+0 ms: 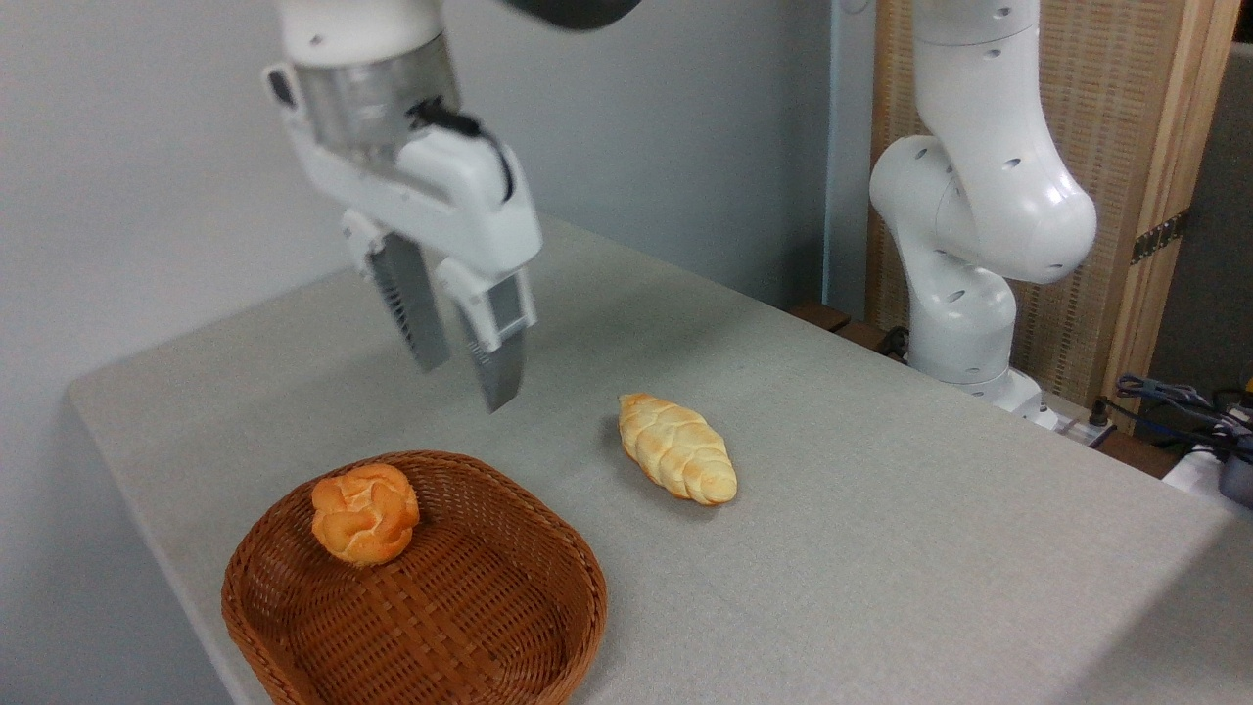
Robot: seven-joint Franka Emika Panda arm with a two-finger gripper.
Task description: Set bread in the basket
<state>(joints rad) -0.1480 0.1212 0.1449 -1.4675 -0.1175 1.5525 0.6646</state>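
While the arm hangs over the table, each thing lies as follows.
Bread: the bread point(365, 514) sits inside the basket point(509, 627), at about 10 o'clock of its floor, leaning against the back-left wall.
Basket: on the table point(881, 548), at the 7 o'clock part of the picture.
Fingers: the gripper point(468, 377) hangs above the basket's far rim, at 12 o'clock from the bread, its fingers point(411, 308) parted and holding nothing.
Loaf: a pale braided loaf point(677, 448) lies on the table at 2 o'clock from the basket, apart from it.
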